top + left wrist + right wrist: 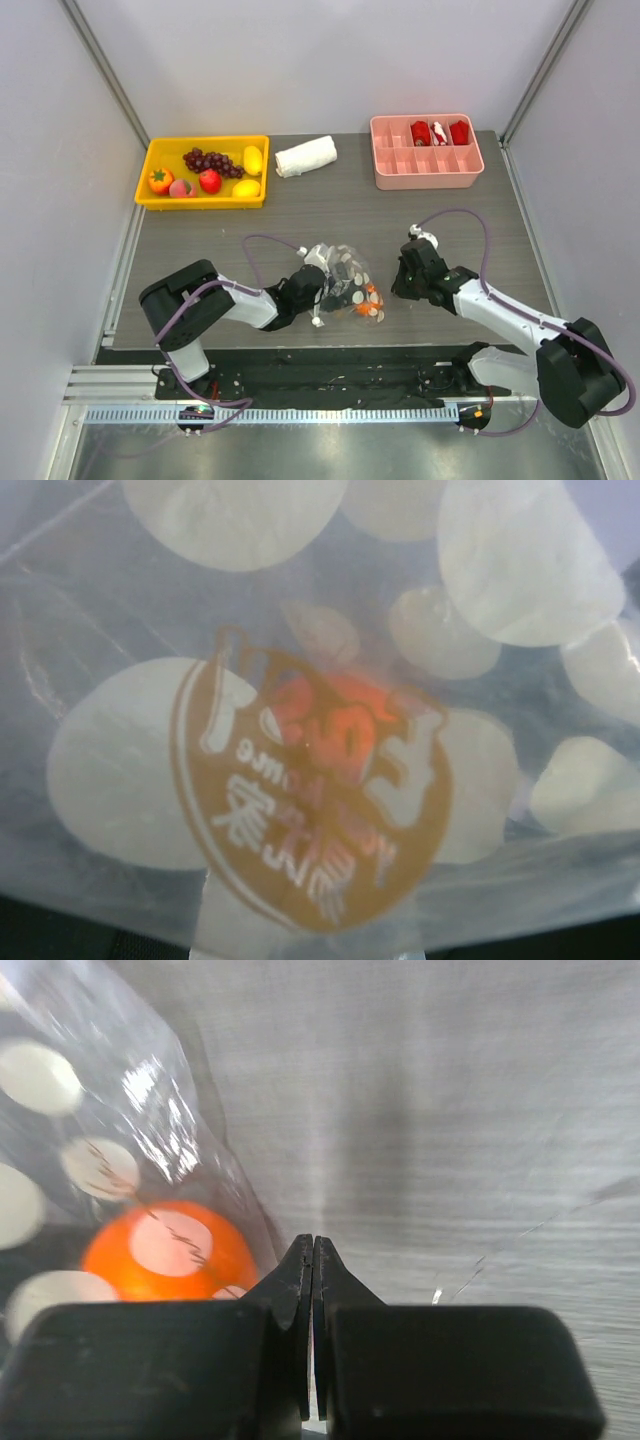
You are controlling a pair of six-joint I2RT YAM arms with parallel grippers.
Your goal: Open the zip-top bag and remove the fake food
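The zip-top bag (pixel 345 280), clear with pale polka dots, lies crumpled on the table near the front edge. It holds orange fake food (pixel 372 296). My left gripper (pixel 312 292) is at the bag's left edge and is partly open. In the left wrist view the bag (pixel 120 760) fills the frame, hides the fingers and shows a brown logo with the orange piece (pixel 335 725) behind it. My right gripper (pixel 405 284) is shut and empty just right of the bag. Its closed tips (pixel 313 1247) sit beside the bag (pixel 60 1080) and the orange piece (pixel 165 1250).
A yellow tray (pixel 200 143) at the back left holds a purple grape bunch (pixel 210 160), yellow pieces (pixel 252 158) and red and orange fruits. A rolled white cloth (pixel 306 156) lies beside it. A pink divided tray (pixel 425 180) with red items stands at the back right.
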